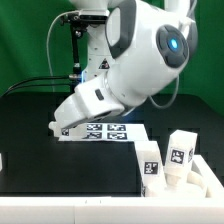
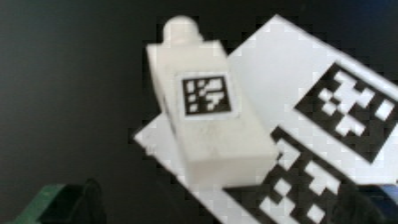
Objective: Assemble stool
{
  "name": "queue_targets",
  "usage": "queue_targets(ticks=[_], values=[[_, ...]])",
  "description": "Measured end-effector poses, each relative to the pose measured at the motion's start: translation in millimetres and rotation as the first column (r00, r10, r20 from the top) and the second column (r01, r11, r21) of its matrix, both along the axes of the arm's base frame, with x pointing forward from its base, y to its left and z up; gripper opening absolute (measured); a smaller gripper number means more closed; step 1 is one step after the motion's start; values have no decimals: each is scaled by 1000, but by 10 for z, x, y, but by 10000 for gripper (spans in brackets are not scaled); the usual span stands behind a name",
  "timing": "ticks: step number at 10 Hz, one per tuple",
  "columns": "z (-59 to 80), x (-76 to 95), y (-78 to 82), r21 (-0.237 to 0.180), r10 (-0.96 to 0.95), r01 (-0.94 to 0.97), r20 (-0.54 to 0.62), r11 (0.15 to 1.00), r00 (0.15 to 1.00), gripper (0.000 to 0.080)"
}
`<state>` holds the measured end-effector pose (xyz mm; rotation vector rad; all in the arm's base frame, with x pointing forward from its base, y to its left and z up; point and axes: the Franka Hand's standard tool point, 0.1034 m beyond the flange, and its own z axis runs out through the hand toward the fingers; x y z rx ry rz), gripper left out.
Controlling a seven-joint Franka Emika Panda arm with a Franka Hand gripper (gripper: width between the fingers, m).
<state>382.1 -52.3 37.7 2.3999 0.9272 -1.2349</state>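
In the exterior view we saw a black worktop (image 1: 40, 150) with a pale front edge, a green backdrop (image 1: 25, 40) behind it, and the marker board (image 1: 108, 132) lying flat. Two tagged stool legs (image 1: 165, 165) stood at that view's right.

In the wrist view one stool leg (image 2: 205, 100) lay partly on the board. The gripper (image 2: 214, 205) hung above it, spread wide, holding nothing.
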Motion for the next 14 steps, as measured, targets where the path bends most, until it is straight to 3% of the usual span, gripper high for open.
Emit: queue_targets(ticks=[1,3,7,10,13,14], values=[[-20,17,-19,-2,1,-1,1,1000,1000,649],[-13,-41,-286,-20,13,-13,11,1000,1000,649],[-36,-42,-273,-19,16,-16,11,1000,1000,649],[-197,-199,-308,-15,21,-21,7,1000,1000,649],[-258,-215,-325,7,29,-29,23,1000,999,649],[-258,-216,-325,7,29,-29,23,1000,999,522]])
